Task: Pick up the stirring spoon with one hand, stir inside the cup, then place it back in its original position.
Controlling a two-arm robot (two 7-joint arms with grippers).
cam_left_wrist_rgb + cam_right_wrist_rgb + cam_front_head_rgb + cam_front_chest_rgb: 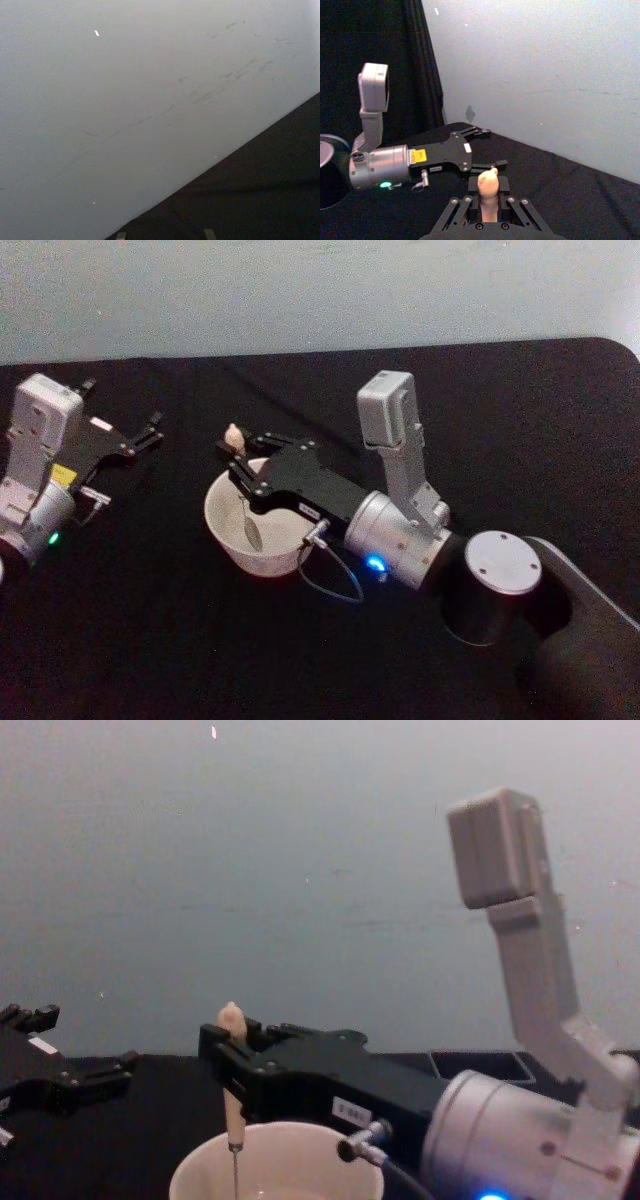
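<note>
**Desk:** List what you have on the table.

**Operator:** Item one: a wide round cream-white cup on the black cloth table, near the middle of my head view. Item two: a slender stirring spoon with a pale beige handle, a small bear-head knob and a thin metal shaft. It stands close to upright over the cup's far-left side. From the chest camera I see the shaft drop below the rim of the cup. From the head, its oval metal end lies inside the cup. I cannot tell whether it touches the bottom.

**Desk:** And the tools?

**Operator:** The right gripper reaches in from the right, over the cup, and its black fingers are closed narrowly on the beige handle, just under the knob. My right wrist camera shows the handle pinched between the two pads, with the knob poking up above them. The left gripper is parked at the table's left, well apart from the cup. Its fingers are spread wide with nothing between them.

**Desk:** The holder?

**Operator:** Item three: a small dark grey square-sided box, seen from the chest behind the right arm and to the right of the cup. A pale grey wall stands behind the table.
</note>
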